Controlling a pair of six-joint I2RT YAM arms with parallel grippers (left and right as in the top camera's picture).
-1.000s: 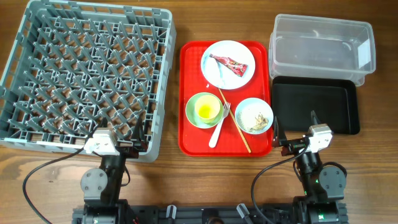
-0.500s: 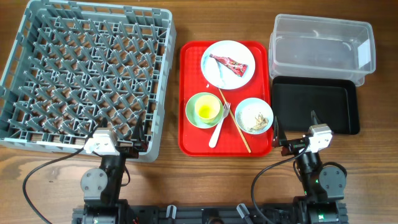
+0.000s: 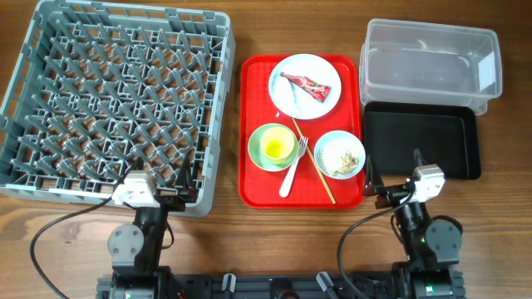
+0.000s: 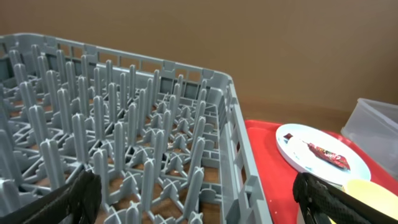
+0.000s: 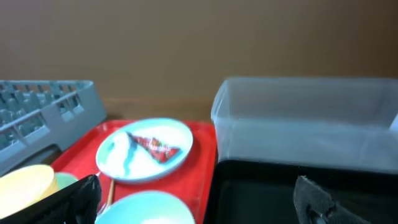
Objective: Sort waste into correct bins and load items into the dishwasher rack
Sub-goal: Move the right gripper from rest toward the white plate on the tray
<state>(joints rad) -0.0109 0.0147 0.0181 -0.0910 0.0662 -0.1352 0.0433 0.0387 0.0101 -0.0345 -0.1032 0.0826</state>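
Observation:
The grey dishwasher rack (image 3: 218, 108) fills the left of the table and shows in the left wrist view (image 4: 236, 124). A flat red tray (image 3: 258, 100) holds the white plate (image 3: 291, 101) with the red wrapper (image 3: 306, 85), the pale green bowl (image 3: 259, 137) with the yellow cup (image 3: 278, 148) in it, the small white bowl (image 3: 326, 143) with pale leftovers (image 3: 341, 159), and the white fork (image 3: 293, 170). The clear tub (image 3: 490, 62) and black tray (image 3: 421, 141) stand at the right. My left gripper (image 3: 184, 184) (image 4: 202, 202) and right gripper (image 3: 392, 170) (image 5: 196, 202) are open, empty, near the front edge.
A thin wooden stick (image 3: 316, 166) lies across the red tray between the green bowl and the small white bowl. Cables trail from both arm bases at the front. The right wrist view shows the plate (image 5: 124, 158), the clear tub (image 5: 305, 118) and the black tray (image 5: 261, 193).

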